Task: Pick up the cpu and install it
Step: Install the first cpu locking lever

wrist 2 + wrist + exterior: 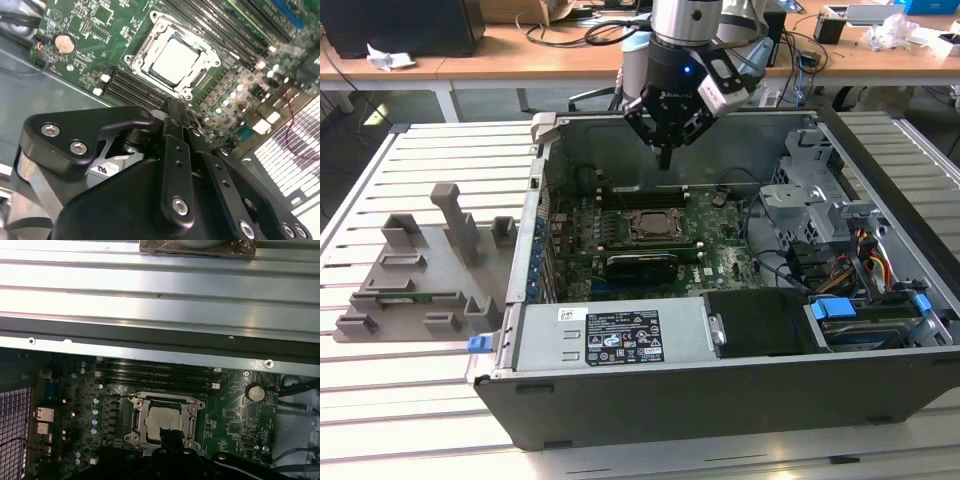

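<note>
The cpu (650, 224) lies flat inside the silver metal-framed socket (672, 232) on the green motherboard, silver top up. Both wrist views show it there too: the cpu (175, 62) within the socket frame (139, 50), and the cpu (161, 418) within the socket frame (138, 416). My gripper (665, 152) hangs above the socket, clear of the board, its black fingers (172, 112) drawn together to a narrow tip with nothing between them. The gripper (170, 442) tip overlaps the socket's near edge in the first wrist view.
The open computer case (620, 400) lies on a slatted metal table. A grey plastic holder tray (420, 270) sits at the exterior view's left. Memory slots (220, 25), a coin cell (64, 43), drive cages and cables (840, 230) surround the socket.
</note>
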`<state>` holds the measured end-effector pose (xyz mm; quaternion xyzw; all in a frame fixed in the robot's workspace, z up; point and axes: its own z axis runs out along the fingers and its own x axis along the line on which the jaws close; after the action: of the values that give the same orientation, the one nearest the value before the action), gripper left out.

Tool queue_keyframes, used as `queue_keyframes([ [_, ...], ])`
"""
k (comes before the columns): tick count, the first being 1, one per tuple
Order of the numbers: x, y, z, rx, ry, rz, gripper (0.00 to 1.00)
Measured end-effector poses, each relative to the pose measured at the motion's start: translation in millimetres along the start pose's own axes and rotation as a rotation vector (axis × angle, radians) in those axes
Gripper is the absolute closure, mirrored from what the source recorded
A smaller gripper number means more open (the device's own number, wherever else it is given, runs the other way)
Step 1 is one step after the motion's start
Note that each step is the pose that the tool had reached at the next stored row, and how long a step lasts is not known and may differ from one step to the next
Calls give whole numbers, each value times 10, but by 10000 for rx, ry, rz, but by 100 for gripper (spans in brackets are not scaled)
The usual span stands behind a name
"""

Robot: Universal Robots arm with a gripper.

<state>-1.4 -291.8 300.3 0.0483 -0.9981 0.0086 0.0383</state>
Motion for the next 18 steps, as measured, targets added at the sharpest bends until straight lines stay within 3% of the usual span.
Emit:
queue_keyframes([
  [6, 2, 1, 0, 2, -1, -28, 89],
  [18, 105, 11, 16, 2, 0, -29, 89],
])
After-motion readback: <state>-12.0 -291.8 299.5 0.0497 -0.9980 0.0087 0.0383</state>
